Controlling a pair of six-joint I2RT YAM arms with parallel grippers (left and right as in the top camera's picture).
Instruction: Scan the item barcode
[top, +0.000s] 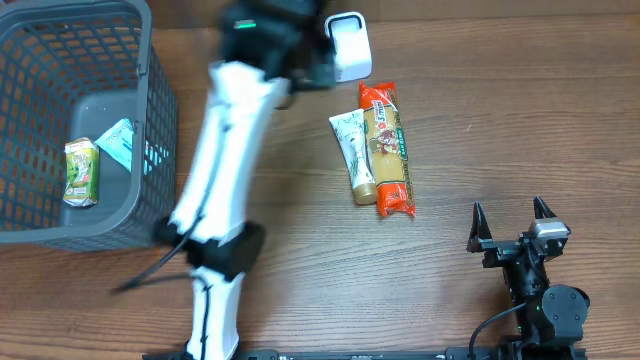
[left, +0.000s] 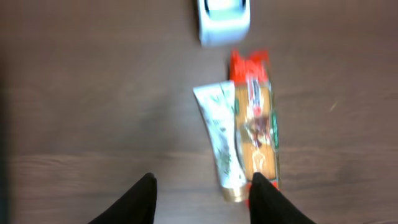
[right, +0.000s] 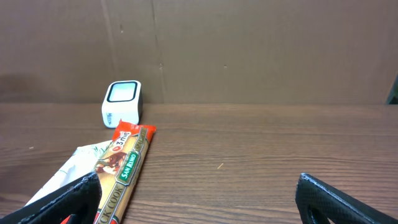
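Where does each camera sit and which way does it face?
Overhead: above the table, facing straight down; left arm and right gripper show.
Left wrist: above the table, facing down past the left gripper at scanner, tube, pasta packet.
Right wrist: low, facing level across the table to a cardboard wall; own fingers at bottom corners.
Shared: all three show scanner, tube, pasta packet.

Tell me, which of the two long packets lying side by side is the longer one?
The red-and-orange pasta pack; it reaches past the white tube at both ends.

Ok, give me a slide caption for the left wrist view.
Left hand open and empty over the table, white tube beside pasta packet, scanner beyond.
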